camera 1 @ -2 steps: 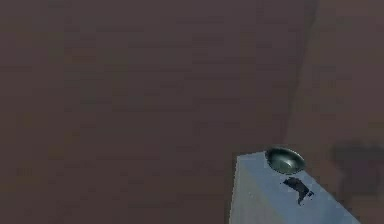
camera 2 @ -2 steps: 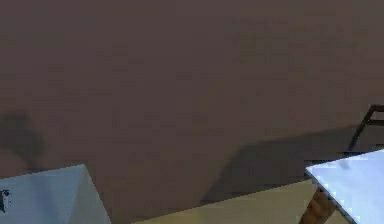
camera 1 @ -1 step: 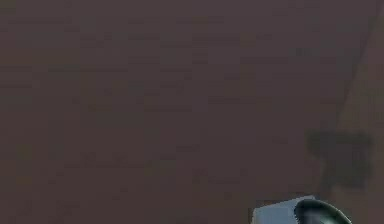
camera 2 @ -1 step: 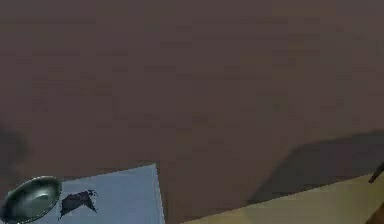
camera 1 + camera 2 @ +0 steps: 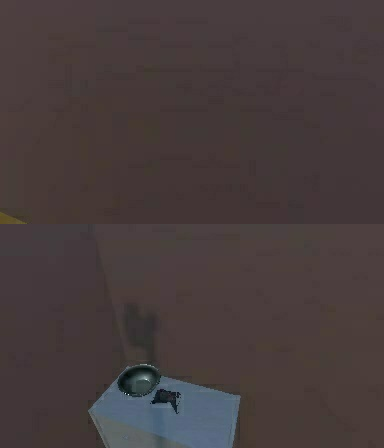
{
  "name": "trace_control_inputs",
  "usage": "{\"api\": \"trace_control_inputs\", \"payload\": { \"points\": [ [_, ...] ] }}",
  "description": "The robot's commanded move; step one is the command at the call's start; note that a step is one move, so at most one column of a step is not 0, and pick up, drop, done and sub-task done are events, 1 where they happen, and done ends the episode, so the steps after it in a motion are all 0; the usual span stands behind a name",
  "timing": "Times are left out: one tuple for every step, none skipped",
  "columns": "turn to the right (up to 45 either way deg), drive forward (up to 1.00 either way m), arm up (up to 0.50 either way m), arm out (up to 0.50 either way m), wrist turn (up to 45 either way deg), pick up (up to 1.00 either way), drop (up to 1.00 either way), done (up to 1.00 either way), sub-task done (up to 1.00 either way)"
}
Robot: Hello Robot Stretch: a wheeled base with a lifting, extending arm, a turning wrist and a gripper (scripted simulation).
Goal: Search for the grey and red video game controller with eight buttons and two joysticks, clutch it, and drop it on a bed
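Jaws' state I cannot tell; dark thing (image 5: 167, 399) beside bowl (image 5: 139, 380), perhaps the controller, likely light and stiff, best gripped mid-body.

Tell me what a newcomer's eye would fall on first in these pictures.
In the arm side view, a pale blue-grey table stands out low in the middle against the dark brown wall, with a shiny metal bowl on its far left corner. Beside the bowl, toward the view's right, lies a small dark object, too small to identify.

Small dark object (image 5: 166, 398) on pale tabletop (image 5: 208, 420); just beside metal bowl (image 5: 139, 380)
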Motion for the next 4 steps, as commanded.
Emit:
{"api": "trace_control_inputs", "payload": {
  "points": [
    [0.0, 0.00, 0.50, 0.00, 0.0, 0.00, 0.00, 0.00, 0.00],
    [0.0, 0.00, 0.30, 0.00, 0.0, 0.00, 0.00, 0.00, 0.00],
    [0.0, 0.00, 0.00, 0.22, 0.0, 0.00, 0.00, 0.00, 0.00],
    [0.0, 0.00, 0.00, 0.00, 45.0, 0.00, 0.00, 0.00, 0.00]
  ]
}}
